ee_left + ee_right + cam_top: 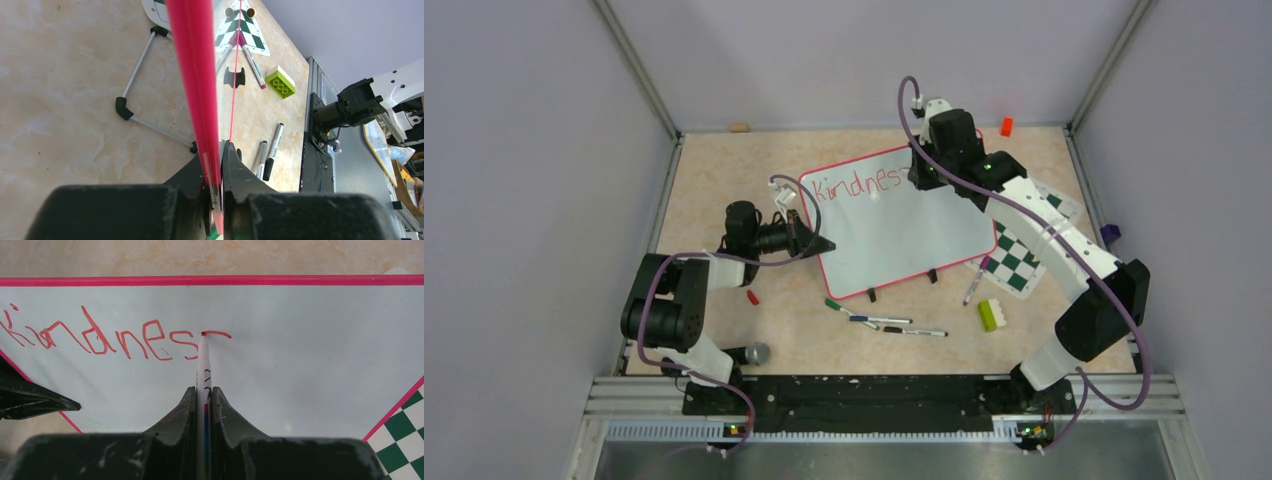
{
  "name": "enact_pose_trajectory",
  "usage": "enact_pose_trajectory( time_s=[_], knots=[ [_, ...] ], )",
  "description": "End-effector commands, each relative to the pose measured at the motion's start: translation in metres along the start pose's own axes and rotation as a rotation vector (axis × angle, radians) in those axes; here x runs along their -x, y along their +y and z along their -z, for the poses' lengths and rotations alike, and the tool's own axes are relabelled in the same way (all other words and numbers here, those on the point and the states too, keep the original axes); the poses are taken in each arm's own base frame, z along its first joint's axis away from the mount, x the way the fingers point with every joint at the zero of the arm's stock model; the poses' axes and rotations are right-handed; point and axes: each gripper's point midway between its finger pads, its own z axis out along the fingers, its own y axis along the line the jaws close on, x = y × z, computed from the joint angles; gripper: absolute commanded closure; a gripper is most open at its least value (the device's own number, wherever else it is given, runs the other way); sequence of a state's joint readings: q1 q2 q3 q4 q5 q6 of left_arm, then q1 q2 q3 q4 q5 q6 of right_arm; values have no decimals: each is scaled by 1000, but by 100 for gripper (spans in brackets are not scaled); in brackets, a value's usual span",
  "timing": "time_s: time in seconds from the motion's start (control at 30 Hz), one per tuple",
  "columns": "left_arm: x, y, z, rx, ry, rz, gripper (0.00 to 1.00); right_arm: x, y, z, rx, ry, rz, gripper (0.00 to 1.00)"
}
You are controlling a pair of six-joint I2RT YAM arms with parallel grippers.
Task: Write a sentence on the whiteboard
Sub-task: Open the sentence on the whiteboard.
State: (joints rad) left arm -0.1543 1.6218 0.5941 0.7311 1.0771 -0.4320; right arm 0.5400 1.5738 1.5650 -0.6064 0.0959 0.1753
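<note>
A pale marbled tabletop (714, 180) is enclosed by plain grey panels (534, 150). The whiteboard (894, 235) lies skewed about the middle of it, reaching toward the far edge, well apart from the near edge. The sentence (115, 337) is written in red along the board's far side: "Kindnes" is legible, with the top stroke of a further letter begun.

The board is judged light, stiff and glossy, so it would likely skid on the smooth surface under pen strokes. The thin pink frame (192, 65) at the rim is judged the sensible place to pinch it, away from the writing area. It is held so: the left gripper (220, 150) is closed narrowly on the frame at the board's left edge. The left arm is folded low by the near left corner, its forearm laid out level toward the board.

A slim white marker (203, 360) is clamped upright at mid-barrel by the right gripper (202, 392), its red tip touching the board at the new stroke. The marker is judged light and rigid, and only gentle pressure should be needed. The right arm is stretched diagonally from the near right corner, its wrist bent down over the board's far edge.
</note>
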Motion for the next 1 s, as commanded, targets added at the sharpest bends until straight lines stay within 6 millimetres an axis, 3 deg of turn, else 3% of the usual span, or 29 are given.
enact_pose_trajectory(
  time_s=[0.0,0.17,0.43,0.73,0.97],
  knots=[
    [-27,47,4,208,18,4,100,2,0,2,16,-13,6,100],
    [-26,47,4,206,18,4,100,-6,-6,4,-9,14,19,100],
    [-27,47,4,208,19,5,100,-2,-27,6,-132,-3,6,100],
    [-26,47,4,207,18,4,100,-13,-27,10,-122,35,27,100],
    [-28,47,4,208,20,7,100,-15,-9,14,-19,38,29,100]
  ],
)
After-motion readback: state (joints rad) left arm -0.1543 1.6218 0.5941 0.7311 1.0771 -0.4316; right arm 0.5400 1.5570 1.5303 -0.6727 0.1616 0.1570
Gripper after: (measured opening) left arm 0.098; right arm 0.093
